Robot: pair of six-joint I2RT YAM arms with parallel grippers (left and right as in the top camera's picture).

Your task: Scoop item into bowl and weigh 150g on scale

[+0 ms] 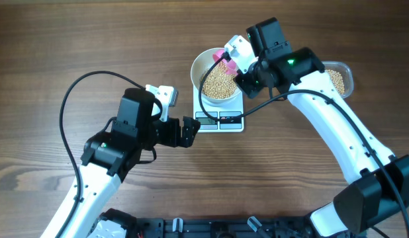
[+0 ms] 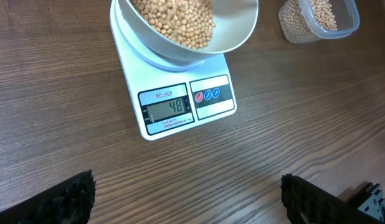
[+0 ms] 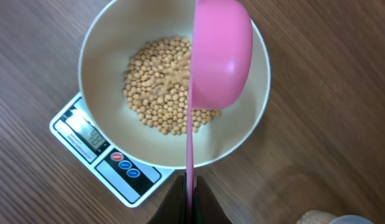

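The right gripper (image 3: 189,202) is shut tight on the thin handle of the pink scoop (image 3: 220,56). The left gripper (image 1: 186,131) is wide open and holds nothing. The beans (image 3: 158,93) lie in the bowl (image 3: 105,62) on the scale (image 2: 180,112), top middle of the overhead view. It shows 48, not 150 yet. A bump from the scoop could spill beans or shake the number. The scoop's long side runs bottom to top in the right wrist view, with its cup tipped sideways.
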